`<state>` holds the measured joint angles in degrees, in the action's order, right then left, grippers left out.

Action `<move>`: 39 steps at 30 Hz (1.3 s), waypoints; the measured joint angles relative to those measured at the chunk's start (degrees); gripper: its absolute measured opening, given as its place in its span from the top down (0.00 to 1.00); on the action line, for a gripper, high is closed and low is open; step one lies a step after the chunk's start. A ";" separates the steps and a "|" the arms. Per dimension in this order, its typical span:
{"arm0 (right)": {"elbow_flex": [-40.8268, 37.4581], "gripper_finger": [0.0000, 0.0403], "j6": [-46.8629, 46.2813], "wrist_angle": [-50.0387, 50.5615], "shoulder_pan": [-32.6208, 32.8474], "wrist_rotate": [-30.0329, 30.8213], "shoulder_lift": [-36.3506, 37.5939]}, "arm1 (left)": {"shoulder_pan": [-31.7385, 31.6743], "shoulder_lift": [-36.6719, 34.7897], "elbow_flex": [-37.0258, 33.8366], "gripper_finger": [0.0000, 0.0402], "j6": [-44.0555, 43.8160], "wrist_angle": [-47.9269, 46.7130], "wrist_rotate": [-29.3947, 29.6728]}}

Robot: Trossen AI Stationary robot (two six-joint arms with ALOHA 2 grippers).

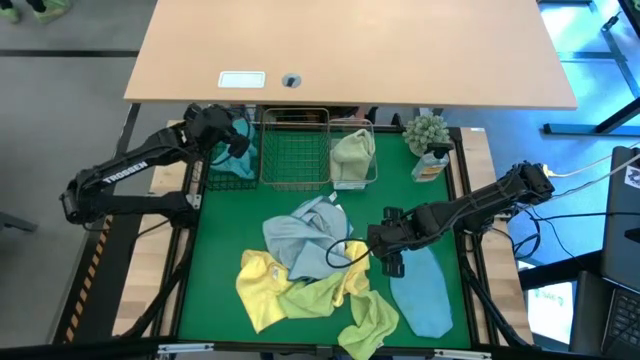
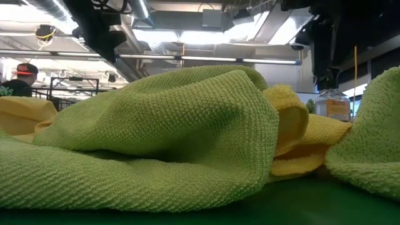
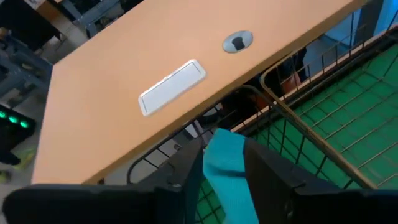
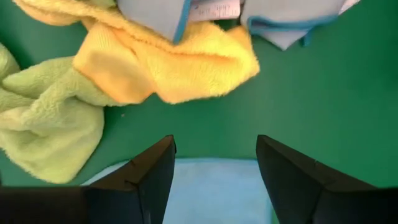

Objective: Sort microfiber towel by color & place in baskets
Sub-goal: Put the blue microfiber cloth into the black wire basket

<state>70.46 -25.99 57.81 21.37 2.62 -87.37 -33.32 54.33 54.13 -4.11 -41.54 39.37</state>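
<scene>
- The blue towel [image 3: 229,171] is being let go by the left gripper's [image 1: 232,140] opening fingers over the black wire basket [image 1: 222,176] at the mat's far left corner.
- Beside that basket stands the silver wire basket [image 1: 294,150], then another silver wire basket [image 1: 366,172] with a pale green towel [image 1: 352,152] inside.
- On the green mat [image 1: 225,230] lie a grey-blue towel [image 1: 305,235], yellow towels [image 1: 262,285] and green towels [image 1: 365,320] in a heap.
- The right gripper [image 1: 388,255], fingers spread and empty, hovers over another blue towel [image 1: 422,290] lying flat near the heap.
- A potted plant [image 1: 428,135] sits at the far right corner.
</scene>
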 joint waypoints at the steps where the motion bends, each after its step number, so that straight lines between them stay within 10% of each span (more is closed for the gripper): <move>1: 0.00 0.44 -1.02 0.74 0.03 -0.83 0.00 | 0.00 -0.03 0.00 0.72 -0.67 0.00 -0.50; 12: -4.82 0.44 -14.43 4.34 7.40 -6.48 -0.06 | 0.07 -0.03 0.00 0.71 -1.78 0.01 -13.05; 39: -29.55 0.51 -23.29 -14.87 14.97 -12.51 0.24 | 0.11 0.00 -0.02 0.71 -1.34 0.07 -13.57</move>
<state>40.91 -49.28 42.94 36.34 -9.89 -87.13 -33.21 54.33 54.11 -5.45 -41.47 25.80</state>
